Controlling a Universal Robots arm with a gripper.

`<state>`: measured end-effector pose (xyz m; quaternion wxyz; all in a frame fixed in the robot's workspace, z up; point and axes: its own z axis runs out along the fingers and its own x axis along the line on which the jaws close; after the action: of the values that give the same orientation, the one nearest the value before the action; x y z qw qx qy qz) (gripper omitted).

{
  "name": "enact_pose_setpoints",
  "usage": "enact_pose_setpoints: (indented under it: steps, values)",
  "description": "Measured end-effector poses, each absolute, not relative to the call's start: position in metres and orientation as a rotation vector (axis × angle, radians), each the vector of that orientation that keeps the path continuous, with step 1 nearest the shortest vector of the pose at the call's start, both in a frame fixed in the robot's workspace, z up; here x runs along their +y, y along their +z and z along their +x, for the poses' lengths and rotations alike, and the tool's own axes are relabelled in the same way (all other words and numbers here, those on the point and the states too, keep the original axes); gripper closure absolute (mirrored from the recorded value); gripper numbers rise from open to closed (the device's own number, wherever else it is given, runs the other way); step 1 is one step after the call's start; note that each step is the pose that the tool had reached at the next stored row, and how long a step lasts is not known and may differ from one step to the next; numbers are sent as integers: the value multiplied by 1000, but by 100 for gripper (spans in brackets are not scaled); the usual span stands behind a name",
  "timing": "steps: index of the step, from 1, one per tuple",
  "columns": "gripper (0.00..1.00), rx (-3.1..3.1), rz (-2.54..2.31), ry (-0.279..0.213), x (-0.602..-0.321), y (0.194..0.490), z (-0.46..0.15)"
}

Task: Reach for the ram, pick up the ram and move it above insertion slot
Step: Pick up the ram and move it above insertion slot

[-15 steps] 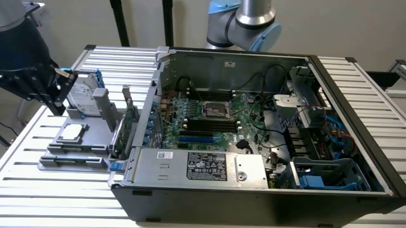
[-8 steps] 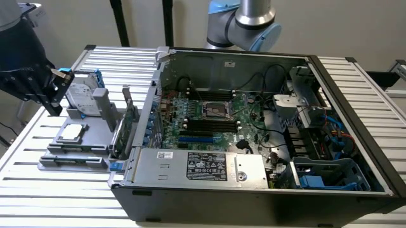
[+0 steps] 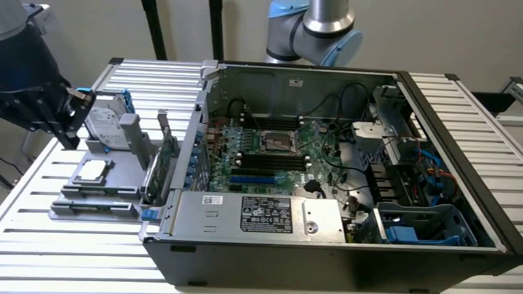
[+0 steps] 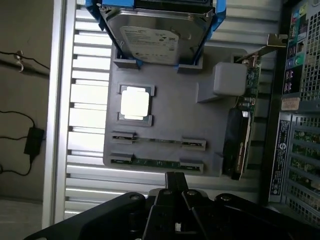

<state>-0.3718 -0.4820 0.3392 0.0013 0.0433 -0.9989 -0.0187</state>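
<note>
Thin green circuit-board ram [image 4: 156, 163]: probably light, stiff, fragile; best gripped across its faces mid-length. Black gripper [image 4: 175, 180]: shut on nothing.

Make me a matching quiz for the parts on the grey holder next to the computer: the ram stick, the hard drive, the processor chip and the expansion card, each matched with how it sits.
Things:
1. ram
2. hard drive
3. processor chip
4. expansion card

States:
A. standing on edge beside the computer case
B. long green stick lying in a slot of the grey holder
C. cradled in a blue bracket
D. flat in a square pocket, silver top up

Pairs: 1-B, 2-C, 3-D, 4-A
</note>
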Motion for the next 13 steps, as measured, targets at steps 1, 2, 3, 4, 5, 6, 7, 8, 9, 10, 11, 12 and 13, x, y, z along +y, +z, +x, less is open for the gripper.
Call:
enact_pose_setpoints:
  steps: [1,2,3,4,5,6,7,8,9,10,11,12,13]
  values:
    - [89,-3134,164,-59,-482,339,-372]
    - [89,-3132,193,-59,-482,339,-372]
    - [89,-3130,222,-59,-482,339,-372]
    - [89,-3127,251,-59,-482,339,-372]
    - [89,-3124,279,-58,-482,339,-372]
    - [89,-3121,308,-58,-482,339,-372]
    - [89,-3118,335,-58,-482,339,-372]
    - [89,-3115,363,-58,-482,338,-372]
    - [89,-3111,392,-58,-482,338,-372]
    - [89,-3107,420,-58,-482,338,-372]
    - [89,-3103,449,-58,-482,338,-372]
    - [89,-3098,477,-58,-482,338,-372]
    - [89,-3093,505,-58,-482,338,-372]
